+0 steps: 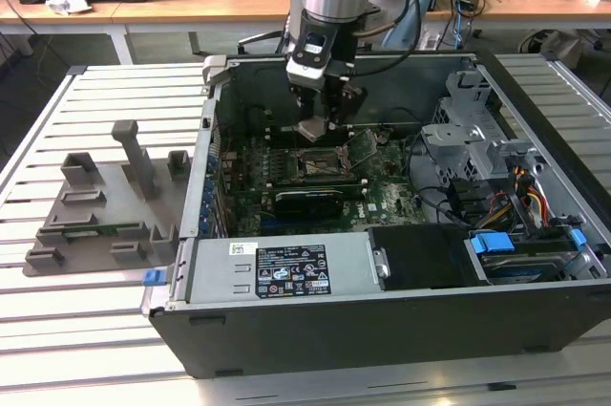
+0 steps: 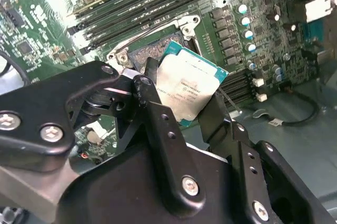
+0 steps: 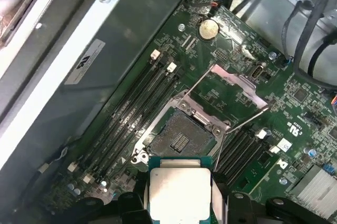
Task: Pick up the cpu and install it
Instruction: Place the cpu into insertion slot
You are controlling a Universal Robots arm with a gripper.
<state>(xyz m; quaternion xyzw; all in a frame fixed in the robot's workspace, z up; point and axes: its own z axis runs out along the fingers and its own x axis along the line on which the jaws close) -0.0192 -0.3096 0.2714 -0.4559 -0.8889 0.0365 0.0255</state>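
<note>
My gripper point(image 2: 181, 95) is shut on the cpu point(image 2: 188, 88), a flat silver square with a thin green rim, pinched by two opposite edges between the black fingers point(image 2: 158, 113). In the first wrist view the cpu point(image 3: 180, 188) hangs just above the motherboard, close to the open socket point(image 3: 181, 135), whose metal frame point(image 3: 231, 84) and lever are swung up. In the exterior view the gripper point(image 1: 315, 129) is inside the open computer case point(image 1: 382, 330), holding the cpu point(image 1: 312, 131) a little above the socket point(image 1: 320, 165).
Memory slots point(image 3: 131, 116) run beside the socket, and a coin battery point(image 3: 208, 29) sits further off. Cables and drive cages point(image 1: 468, 129) fill the case on the exterior view's right. A grey plastic holder point(image 1: 105, 210) stands on the slatted table at the exterior view's left.
</note>
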